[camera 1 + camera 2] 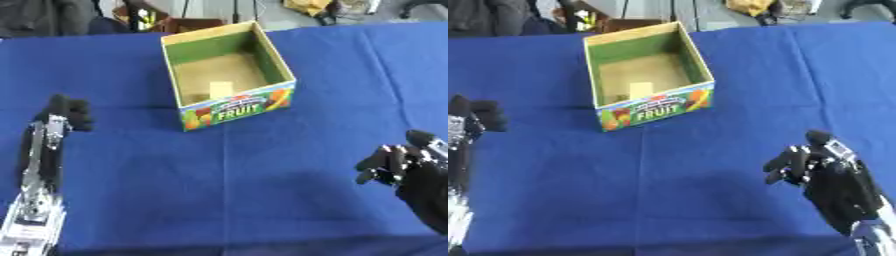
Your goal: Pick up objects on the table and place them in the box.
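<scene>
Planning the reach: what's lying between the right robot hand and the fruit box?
Only bare blue cloth lies between the right robot hand and the fruit box, clearest in the right eye view.

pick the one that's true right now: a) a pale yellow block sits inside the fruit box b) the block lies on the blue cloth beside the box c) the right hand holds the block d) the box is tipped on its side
a: the pale yellow block rests on the floor of the upright fruit box, and both the left hand and the right hand hold nothing.
</scene>
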